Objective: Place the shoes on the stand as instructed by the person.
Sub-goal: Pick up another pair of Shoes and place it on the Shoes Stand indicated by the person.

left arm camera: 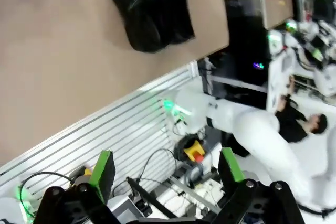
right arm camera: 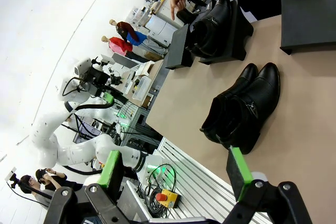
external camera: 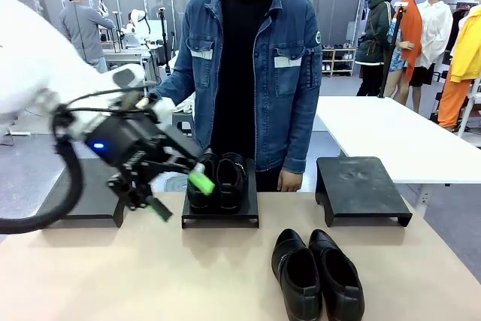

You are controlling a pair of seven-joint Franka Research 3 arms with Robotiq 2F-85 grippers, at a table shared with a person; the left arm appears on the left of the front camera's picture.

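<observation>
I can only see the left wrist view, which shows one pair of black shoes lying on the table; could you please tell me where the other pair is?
Observer: The other pair stands on the middle stand, right in front of the person.
Operator: Thank you. Is there a free stand on the robot's right side?
Observer: Yes, the right stand has a bare top.
Operator: Is the person giving any sign of where to go?
Observer: In the right wrist view, the person's hand points a finger downward, apparently at the left stand.
</observation>
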